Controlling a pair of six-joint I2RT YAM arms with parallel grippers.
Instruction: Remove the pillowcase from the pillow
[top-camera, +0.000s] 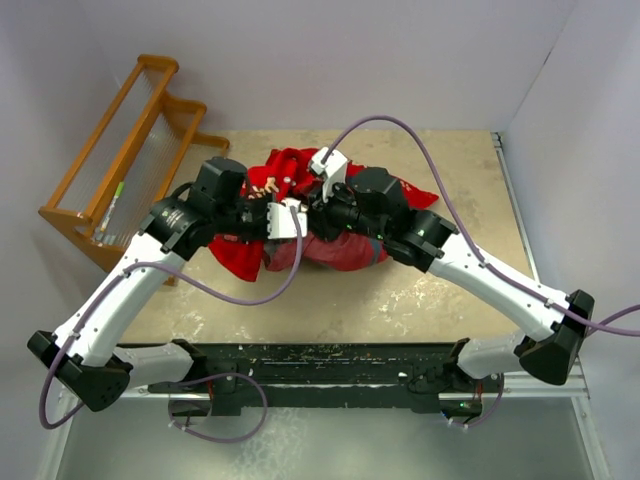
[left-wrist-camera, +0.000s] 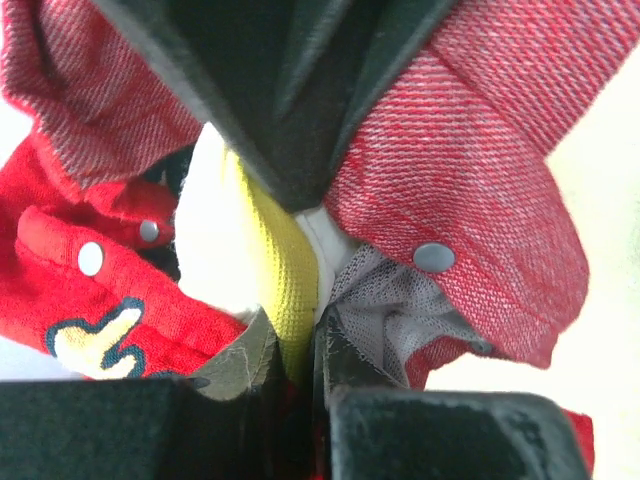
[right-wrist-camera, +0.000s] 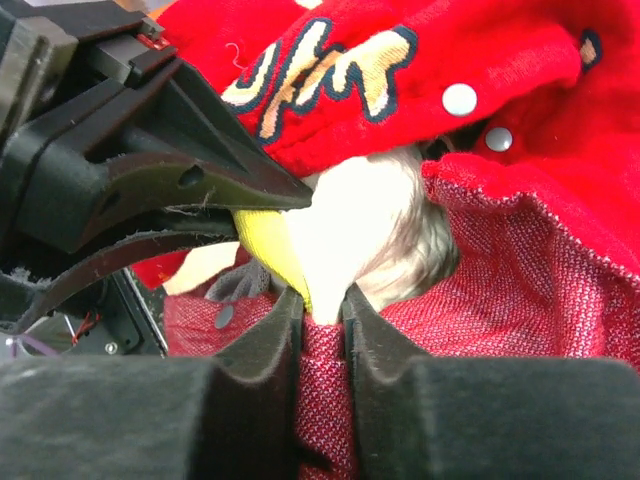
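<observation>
Both the left fingers (left-wrist-camera: 450, 440) and right fingers (right-wrist-camera: 200, 410) are pinching the pillow (right-wrist-camera: 350, 220) corner at the pillowcase (right-wrist-camera: 520, 60) mouth — probably for drawing it out.

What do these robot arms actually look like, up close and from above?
The left arm and right arm have smooth white shells between bulky black joints. A lilac cable loops along each. A white camera block sits on each wrist. The jaws are black, tapering wedges with fuzzy edges.

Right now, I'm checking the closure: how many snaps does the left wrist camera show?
3 snaps: two on the pillowcase's left flap, one on its right flap. Others may be hidden.
</observation>
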